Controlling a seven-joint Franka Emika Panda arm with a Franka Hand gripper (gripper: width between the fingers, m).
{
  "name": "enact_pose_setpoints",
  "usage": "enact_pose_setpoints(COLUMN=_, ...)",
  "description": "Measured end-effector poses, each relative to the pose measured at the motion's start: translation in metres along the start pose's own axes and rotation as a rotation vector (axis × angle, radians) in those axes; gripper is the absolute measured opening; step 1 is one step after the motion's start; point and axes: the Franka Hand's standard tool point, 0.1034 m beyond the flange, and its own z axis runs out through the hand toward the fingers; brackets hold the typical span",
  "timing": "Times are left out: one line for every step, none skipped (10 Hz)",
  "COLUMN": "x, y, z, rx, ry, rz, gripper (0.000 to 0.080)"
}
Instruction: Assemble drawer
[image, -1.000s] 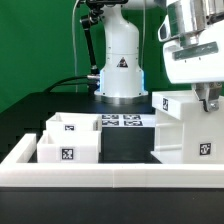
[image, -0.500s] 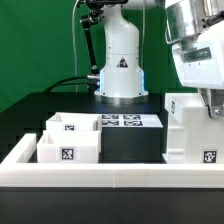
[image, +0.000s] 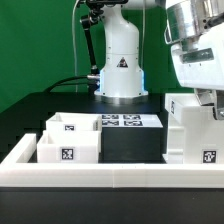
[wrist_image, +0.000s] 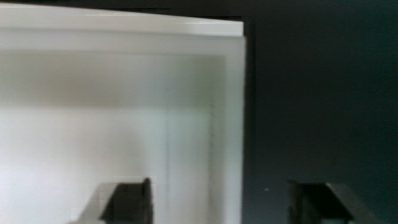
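Observation:
The drawer's white box-shaped shell (image: 195, 130) stands at the exterior view's right, with a tag low on its front. It fills most of the wrist view (wrist_image: 125, 110). Two small open-topped trays stand at the exterior view's left, one behind (image: 70, 124) and one in front (image: 68, 150), each with a tag. My gripper (image: 212, 106) is at the shell's top right, partly cut off by the frame edge. In the wrist view my gripper (wrist_image: 228, 205) is open, with its dark fingers (wrist_image: 128, 203) standing either side of the shell's wall edge without pressing it.
The marker board (image: 122, 121) lies flat behind the trays, in front of the arm's white base (image: 121, 65). A long low white border wall (image: 110, 178) runs along the front and up the exterior view's left side. The table top is black.
The shell has slid toward the exterior view's right, and my gripper went with it. My gripper has since opened, and in the last half second the shell has hardly moved.

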Motion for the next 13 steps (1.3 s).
enact_pose_setpoints(x=0.0, y=-0.001, z=-0.003, rx=0.003, ry=0.0, rz=-0.03, gripper=0.0553)
enact_pose_setpoints(x=-0.001, y=-0.002, z=-0.009, rx=0.006, ry=-0.001, rz=-0.088, gripper=0.0553)
enact_pose_setpoints(x=-0.003, y=-0.001, z=-0.017, rx=0.007, ry=-0.004, rz=-0.154, gripper=0.0632)
enact_pose_setpoints(x=-0.005, y=0.0, z=-0.024, rx=0.013, ry=-0.003, rz=-0.2, gripper=0.0645)
enact_pose_setpoints(x=-0.006, y=0.002, z=-0.03, rx=0.008, ry=-0.006, rz=-0.25, gripper=0.0645)
enact_pose_setpoints(x=-0.006, y=0.003, z=-0.031, rx=0.008, ry=-0.005, rz=-0.276, gripper=0.0648)
enact_pose_setpoints(x=-0.006, y=0.004, z=-0.03, rx=0.007, ry=-0.006, rz=-0.286, gripper=0.0649)
enact_pose_setpoints(x=-0.007, y=0.004, z=-0.03, rx=0.006, ry=-0.005, rz=-0.301, gripper=0.0649)
enact_pose_setpoints(x=-0.006, y=0.004, z=-0.029, rx=0.005, ry=-0.005, rz=-0.398, gripper=0.0649)
enact_pose_setpoints(x=-0.005, y=0.009, z=-0.031, rx=-0.029, ry=0.001, rz=-0.602, gripper=0.0649)
enact_pose_setpoints(x=-0.004, y=0.012, z=-0.037, rx=-0.087, ry=0.006, rz=-0.803, gripper=0.0649)
enact_pose_setpoints(x=-0.002, y=0.012, z=-0.043, rx=-0.115, ry=-0.012, rz=-0.934, gripper=0.0649)
enact_pose_setpoints(x=0.002, y=0.01, z=-0.044, rx=-0.108, ry=-0.011, rz=-0.987, gripper=0.0649)
